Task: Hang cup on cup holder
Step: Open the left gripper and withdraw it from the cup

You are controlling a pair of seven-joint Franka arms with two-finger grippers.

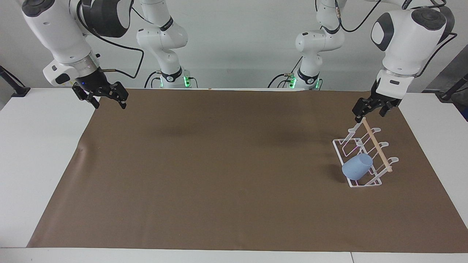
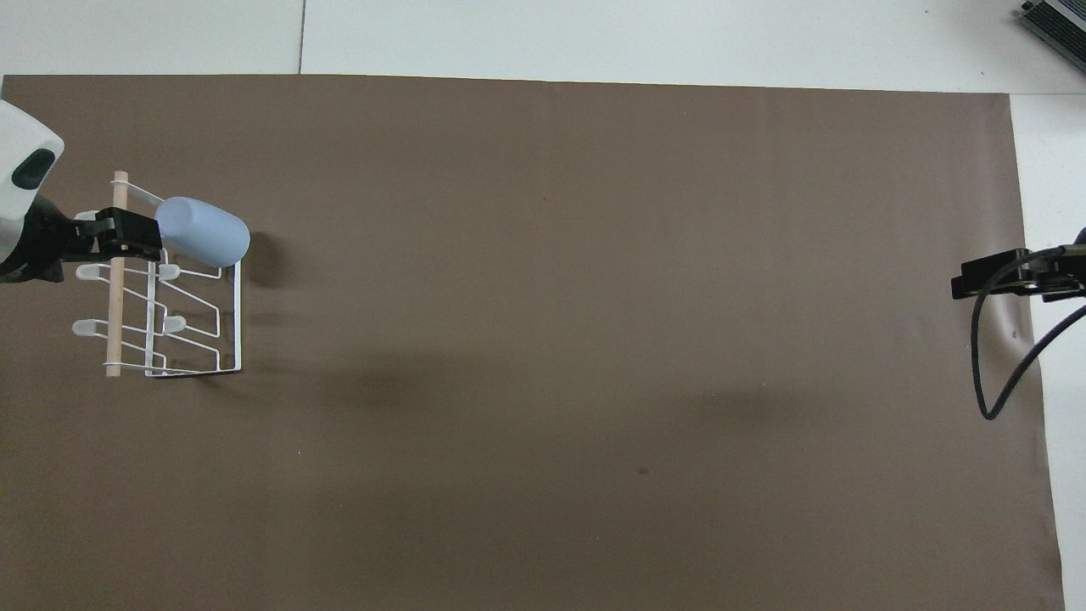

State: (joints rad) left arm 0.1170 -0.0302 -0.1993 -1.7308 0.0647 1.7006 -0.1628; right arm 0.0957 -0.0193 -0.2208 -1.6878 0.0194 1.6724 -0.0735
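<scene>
The cup holder (image 1: 363, 157) is sitting near the left arm's edge of the brown mat (image 1: 219, 175) on the counter (image 1: 36, 153) — wide bare mat stretching beside it. The cup (image 1: 357, 166) is hanging tilted on a prong, base slanting up toward the dowel (image 1: 376, 144). Both claws are spread and holding nothing — the left claw (image 1: 369, 109) over the holder's end, the right claw (image 1: 104, 98) waiting over the mat's edge.

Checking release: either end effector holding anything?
Nothing held. Left end effector open above the rack; cup sits on it. Right end effector open, empty.

Left arm: we see it bent down from its base, the wrist tilted.
Left gripper (image 1: 372, 111): raised in the air, fingers apart, holding nothing.
Right arm: it waits at its own end of the worktop (image 1: 44, 146).
Right gripper (image 1: 106, 101): raised, fingers apart, empty.
</scene>
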